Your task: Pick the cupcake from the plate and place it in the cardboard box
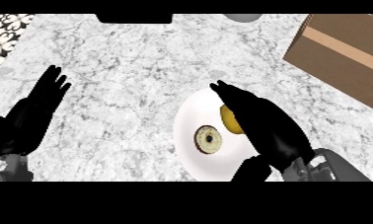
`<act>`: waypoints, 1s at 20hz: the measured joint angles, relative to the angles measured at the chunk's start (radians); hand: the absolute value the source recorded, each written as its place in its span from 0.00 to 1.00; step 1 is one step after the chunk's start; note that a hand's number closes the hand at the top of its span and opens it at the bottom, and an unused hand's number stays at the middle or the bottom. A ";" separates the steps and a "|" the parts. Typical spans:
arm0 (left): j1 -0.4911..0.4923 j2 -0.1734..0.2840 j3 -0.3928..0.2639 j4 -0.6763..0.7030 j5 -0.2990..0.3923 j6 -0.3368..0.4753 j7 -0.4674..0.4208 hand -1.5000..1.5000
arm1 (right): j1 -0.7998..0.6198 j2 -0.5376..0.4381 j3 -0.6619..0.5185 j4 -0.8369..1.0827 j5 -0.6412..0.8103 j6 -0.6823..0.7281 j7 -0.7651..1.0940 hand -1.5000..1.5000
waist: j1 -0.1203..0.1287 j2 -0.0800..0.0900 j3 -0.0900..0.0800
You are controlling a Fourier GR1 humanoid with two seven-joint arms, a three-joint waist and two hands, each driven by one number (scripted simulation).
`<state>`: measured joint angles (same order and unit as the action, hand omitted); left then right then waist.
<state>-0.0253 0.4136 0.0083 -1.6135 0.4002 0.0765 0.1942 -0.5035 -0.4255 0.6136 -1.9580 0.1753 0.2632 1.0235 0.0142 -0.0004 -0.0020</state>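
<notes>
A grey-veined marble counter is seen from above. The right hand is held over the white plate, fingers straight and apart, nothing grasped. The yellow item is half hidden just under its left edge (a small round pastry sits nearer). The cardboard box lies farther right; the left hand rests open, well apart.

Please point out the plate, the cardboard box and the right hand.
plate (191, 119): head view, bare left part of its surface.
cardboard box (342, 57): head view, brown top face.
right hand (266, 124): head view, back of the hand.
</notes>
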 measured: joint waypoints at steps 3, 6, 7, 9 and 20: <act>-0.004 -0.001 0.010 -0.001 -0.002 -0.007 0.008 0.50 | -0.028 0.034 -0.003 0.043 -0.021 0.015 0.019 0.00 | -0.004 0.000 0.001; 0.005 0.007 0.028 -0.003 0.004 -0.024 0.015 0.50 | -0.013 0.049 0.023 0.046 -0.016 0.024 0.032 0.00 | -0.008 -0.001 0.001; 0.016 -0.003 0.026 -0.002 -0.004 -0.027 0.001 0.50 | -0.005 0.053 0.025 0.043 -0.012 0.026 0.032 0.00 | -0.009 -0.001 0.001; 0.006 -0.008 0.031 -0.002 -0.006 -0.025 0.015 0.50 | -0.001 0.056 0.018 0.047 -0.014 0.037 0.032 0.00 | -0.011 -0.001 0.001; 0.009 -0.050 0.055 -0.005 -0.049 -0.047 0.013 0.50 | 0.037 0.154 0.020 0.106 0.115 0.079 -0.021 0.00 | -0.011 -0.001 0.002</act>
<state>-0.0158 0.3632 0.0637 -1.6188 0.3508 0.0296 0.2068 -0.4667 -0.2715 0.6335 -1.8516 0.2904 0.3423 1.0024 0.0034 -0.0011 -0.0002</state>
